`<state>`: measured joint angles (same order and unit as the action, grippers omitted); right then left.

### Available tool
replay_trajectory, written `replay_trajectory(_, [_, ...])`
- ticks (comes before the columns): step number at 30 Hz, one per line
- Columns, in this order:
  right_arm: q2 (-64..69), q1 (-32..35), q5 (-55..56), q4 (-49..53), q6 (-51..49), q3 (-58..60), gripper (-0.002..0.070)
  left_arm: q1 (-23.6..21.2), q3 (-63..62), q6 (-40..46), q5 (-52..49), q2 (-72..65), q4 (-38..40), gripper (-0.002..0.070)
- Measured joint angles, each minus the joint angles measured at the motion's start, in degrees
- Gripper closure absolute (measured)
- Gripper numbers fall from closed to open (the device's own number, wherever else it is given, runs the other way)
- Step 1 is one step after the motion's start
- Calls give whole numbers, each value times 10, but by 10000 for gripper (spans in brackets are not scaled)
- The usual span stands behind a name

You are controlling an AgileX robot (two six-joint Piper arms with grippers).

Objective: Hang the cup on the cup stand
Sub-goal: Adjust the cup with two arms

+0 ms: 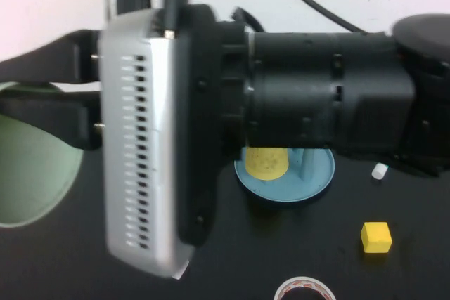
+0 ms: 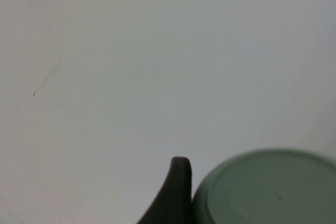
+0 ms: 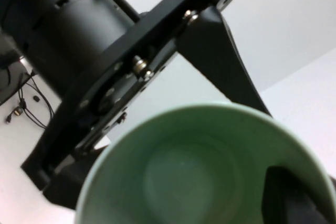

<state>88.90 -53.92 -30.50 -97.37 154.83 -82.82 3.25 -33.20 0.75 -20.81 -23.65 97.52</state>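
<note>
cup (image 3: 184, 182) and both arms are up in the air, well above the black worktop (image 1: 281, 244), in what looks to me like a handover. the right tool (image 1: 42, 88) is clenched on the cup's rim, with one finger (image 3: 294, 192) inside the mouth and the other outside, so it grips only the thin wall. that pinch leaves the body of the cup free, which i take to be the reason for it. the left tool (image 3: 168, 114) is released, its jaws spread wide to either side of that free body. one of its fingers (image 2: 178, 192) lies just beside the cup's base. i can't tell whether it actually presses on the plastic. the cup lies sideways, its mouth facing the right tool's wrist and its base facing the left one. the cup stand (image 1: 316, 173) sits well below the right tool, on the worktop under its forearm, with a yellow cup (image 1: 266, 163) already over one peg and a bare blue peg (image 1: 299, 163) next to it. that peg is my guess for the target. a grip around the body would suit turning the cup mouth-down onto it.
</note>
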Motion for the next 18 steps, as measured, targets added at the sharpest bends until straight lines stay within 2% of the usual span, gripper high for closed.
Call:
replay_trajectory(11, [27, -1, -8, 6, -24, -38, 644, 0, 0, -1, -6, 0, 6, -18])
replay_trajectory(18, [46, -1, -55, 0, -27, -41, 644, 0, 0, 60, -11, 0, 3, -18])
